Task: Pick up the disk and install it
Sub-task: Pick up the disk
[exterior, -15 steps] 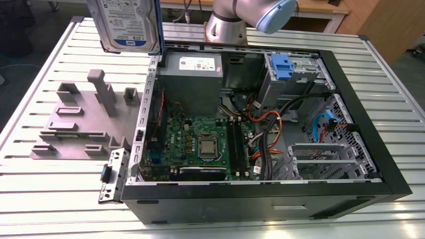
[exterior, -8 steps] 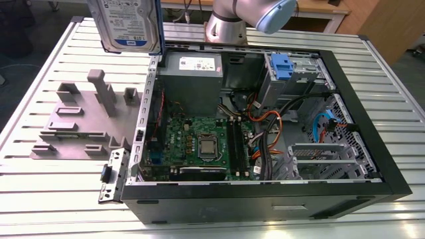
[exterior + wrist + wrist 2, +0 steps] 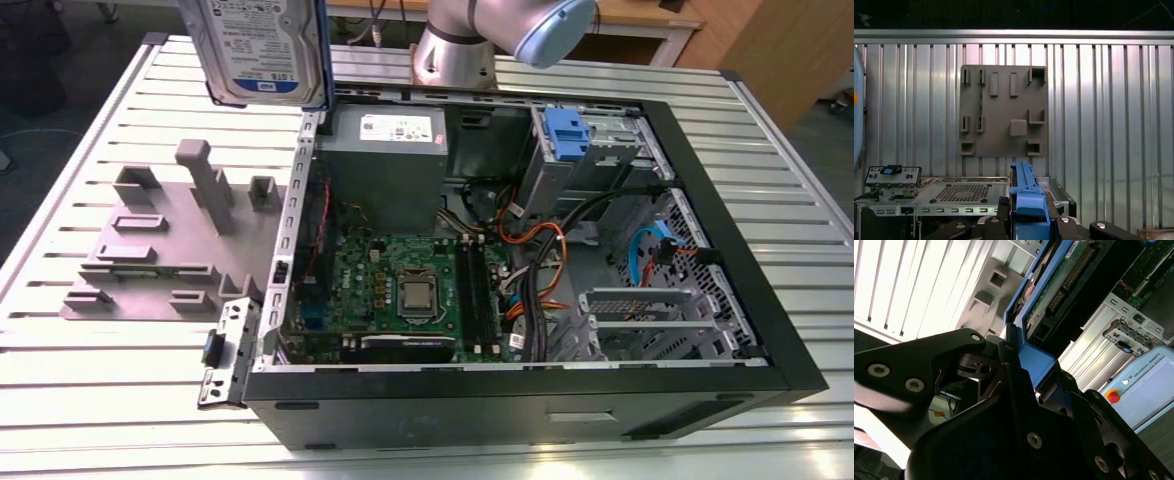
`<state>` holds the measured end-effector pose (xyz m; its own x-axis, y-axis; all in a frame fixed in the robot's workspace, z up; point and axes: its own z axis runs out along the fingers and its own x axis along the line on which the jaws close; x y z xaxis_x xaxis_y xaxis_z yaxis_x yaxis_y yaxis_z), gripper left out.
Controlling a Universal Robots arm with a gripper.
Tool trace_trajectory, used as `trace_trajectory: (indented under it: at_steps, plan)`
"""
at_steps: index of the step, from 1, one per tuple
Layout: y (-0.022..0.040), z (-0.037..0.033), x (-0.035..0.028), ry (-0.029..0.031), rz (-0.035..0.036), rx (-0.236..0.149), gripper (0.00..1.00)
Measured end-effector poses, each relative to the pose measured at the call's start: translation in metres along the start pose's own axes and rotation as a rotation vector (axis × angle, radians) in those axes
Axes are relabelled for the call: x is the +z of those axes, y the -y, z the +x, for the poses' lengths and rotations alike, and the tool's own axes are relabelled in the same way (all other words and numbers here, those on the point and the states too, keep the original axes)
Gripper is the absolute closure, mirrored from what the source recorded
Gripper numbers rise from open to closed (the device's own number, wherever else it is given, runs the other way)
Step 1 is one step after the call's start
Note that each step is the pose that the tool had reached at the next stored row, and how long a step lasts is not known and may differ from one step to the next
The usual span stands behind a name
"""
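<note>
The disk, a silver hard drive with a white-and-blue label in a blue carrier, hangs upright in the air above the far left corner of the open computer case. In the second wrist view my gripper is shut on the carrier's blue end, and the disk's green circuit-board side stretches away from the black fingers. In the first wrist view the carrier edge of the disk sticks out from the gripper, over the case wall.
A grey fixture plate with upright pegs lies on the slatted table at the exterior view's left; it also faces the first wrist view. Inside the case are a motherboard, cables, a blue bracket in a bay, and a metal drive cage.
</note>
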<state>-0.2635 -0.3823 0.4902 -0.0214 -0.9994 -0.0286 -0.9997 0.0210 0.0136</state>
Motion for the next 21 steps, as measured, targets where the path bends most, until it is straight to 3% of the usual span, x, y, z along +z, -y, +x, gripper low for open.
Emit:
trace_trajectory:
  at_steps: [21]
  plan:
    - [0.0091, -0.0002, -0.0001, 0.0, 0.0, 0.0, 0.64]
